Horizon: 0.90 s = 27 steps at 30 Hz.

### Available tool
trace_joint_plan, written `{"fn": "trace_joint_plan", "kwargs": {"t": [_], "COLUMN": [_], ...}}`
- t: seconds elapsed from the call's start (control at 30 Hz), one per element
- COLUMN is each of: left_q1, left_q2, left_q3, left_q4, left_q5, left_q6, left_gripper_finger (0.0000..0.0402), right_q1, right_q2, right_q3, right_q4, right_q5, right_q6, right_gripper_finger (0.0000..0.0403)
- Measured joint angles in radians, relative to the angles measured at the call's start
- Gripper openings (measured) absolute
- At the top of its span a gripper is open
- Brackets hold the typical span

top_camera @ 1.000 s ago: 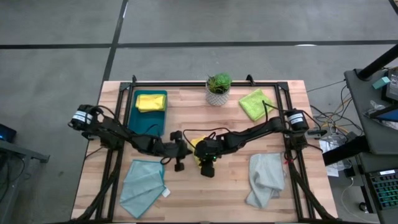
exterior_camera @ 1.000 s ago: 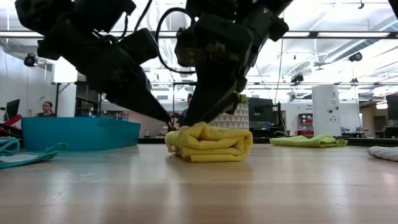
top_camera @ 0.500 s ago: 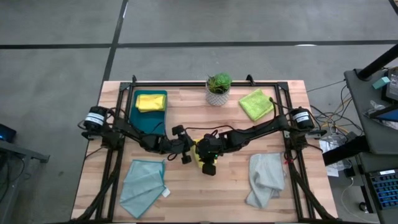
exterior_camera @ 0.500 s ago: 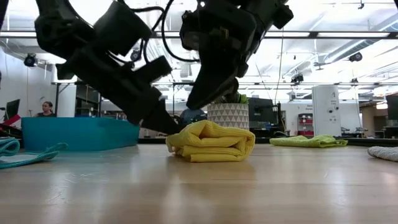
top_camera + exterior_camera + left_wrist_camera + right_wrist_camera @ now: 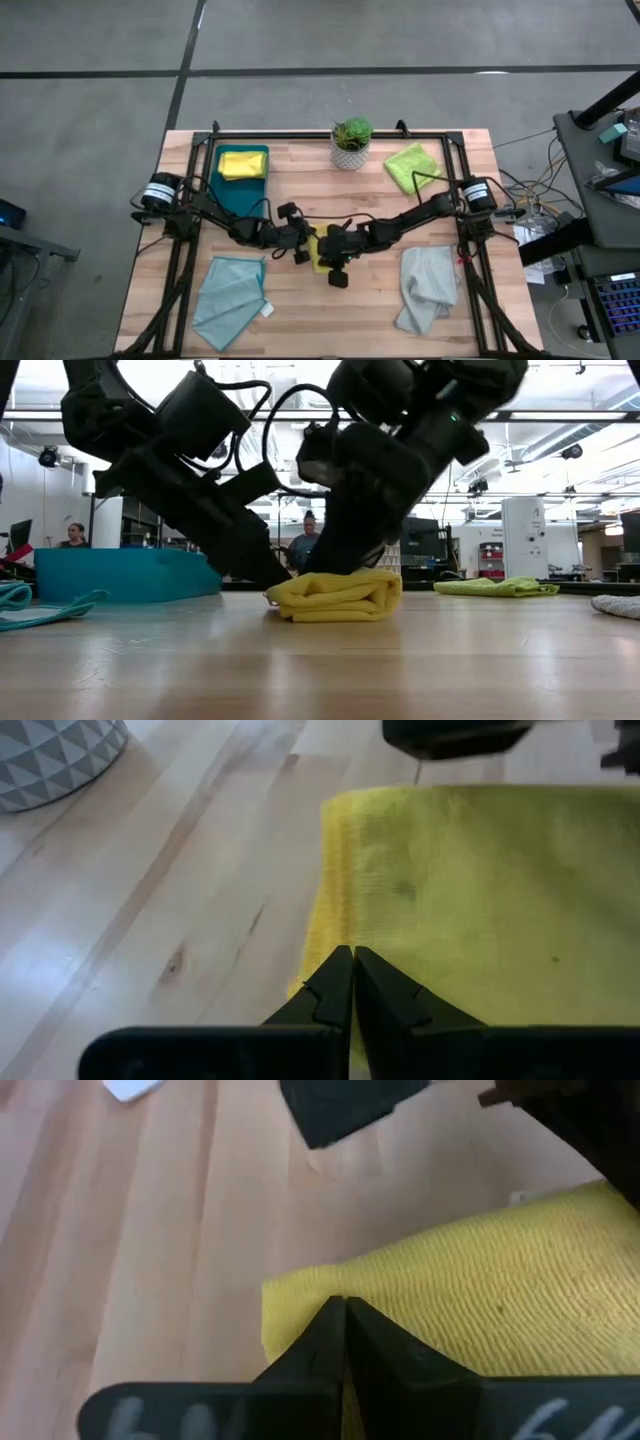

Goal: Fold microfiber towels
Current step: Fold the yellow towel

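A yellow microfiber towel, folded into a thick small pad, lies on the wooden table at its middle. My left gripper is shut, its tips on the pad's top close to one edge; in the low view it slants down at the pad's left end. My right gripper is shut too, its tips on the pad's top near a corner. In the high view both grippers meet over the pad. My left gripper presses its shut fingertips down on the pad's top layer, just in from its edge, slanting down from the table's left. The pad lies flat on the table. My right gripper presses its shut fingertips on the pad's top near a corner, slanting down from the right. Whether any cloth is caught between the tips, I cannot tell.
At the far left stands a dark teal tray with a folded yellow towel. A potted plant and a lime green towel are at the far edge. A light teal towel and a pale grey towel lie near.
My right gripper has sunk onto the yellow pad, and the pad's bulging top has been pressed flatter. My left gripper has come down and toward the pad's left end, tipping steeper, and stays shut.
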Motion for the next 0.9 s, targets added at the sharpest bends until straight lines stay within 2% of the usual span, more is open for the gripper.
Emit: {"fn": "trace_joint_plan", "kwargs": {"t": [0.2, 0.5, 0.63, 0.77, 0.9], "left_q1": [0.000, -0.010, -0.031, -0.065, -0.119], "left_q2": [-0.001, -0.088, -0.143, -0.180, -0.182], "left_q3": [0.001, -0.004, -0.004, -0.005, -0.004], "left_q4": [-0.001, -0.005, -0.022, -0.034, -0.018], "left_q5": [-0.014, -0.009, 0.033, 0.122, 0.193], "left_q6": [0.000, 0.024, 0.059, 0.062, 0.053], "left_gripper_finger": [0.0001, 0.0001, 0.0001, 0.0001, 0.0001], "right_q1": [-0.001, 0.005, 0.009, 0.011, 0.008], "right_q2": [0.000, -0.064, -0.117, -0.199, -0.281], "right_q3": [-0.087, -0.098, -0.105, -0.143, -0.213], "right_q4": [0.150, 0.158, 0.152, 0.130, 0.139], "right_q5": [0.009, 0.057, 0.059, 0.062, 0.145], "right_q6": [0.005, -0.033, -0.070, -0.118, -0.168], "right_gripper_finger": [0.0008, 0.0008, 0.0008, 0.0008, 0.0008]}}
